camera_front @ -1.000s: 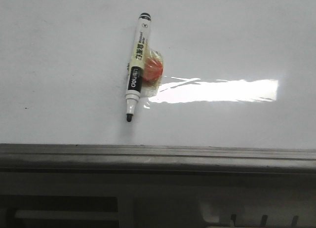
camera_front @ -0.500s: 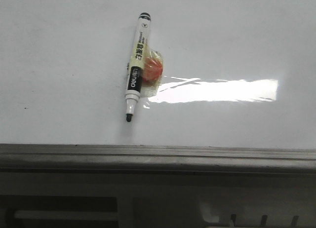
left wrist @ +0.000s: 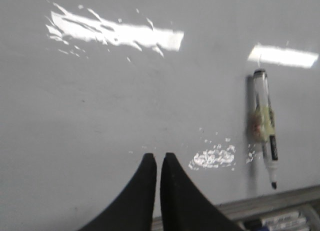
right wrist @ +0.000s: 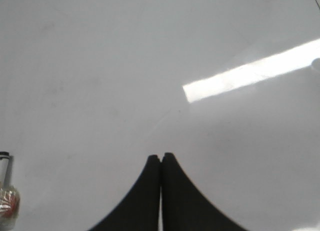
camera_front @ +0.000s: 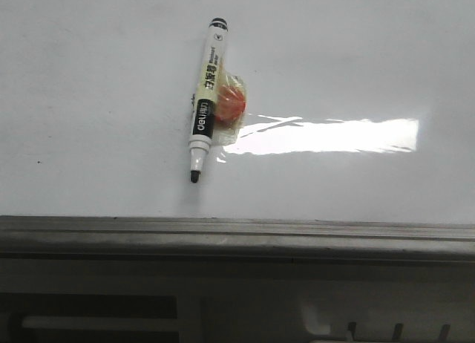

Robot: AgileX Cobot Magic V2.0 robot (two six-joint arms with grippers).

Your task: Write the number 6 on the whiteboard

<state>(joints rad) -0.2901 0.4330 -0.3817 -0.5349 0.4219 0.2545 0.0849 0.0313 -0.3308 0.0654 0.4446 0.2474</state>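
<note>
whiteboard (camera_front: 89,98) bare around marker (camera_front: 205,98), frame (camera_front: 237,235) below.

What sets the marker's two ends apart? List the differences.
The marker lies uncapped on the whiteboard. Its tip end is narrow, tapered and points toward the board's grey frame; its butt end is wide, blunt and points away. Both ends are black.

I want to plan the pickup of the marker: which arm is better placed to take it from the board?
Probably the left. The left wrist view shows the whole marker on the whiteboard; the right wrist view shows only part of it at the picture's edge. Both jaws are shut, holding nothing.
</note>
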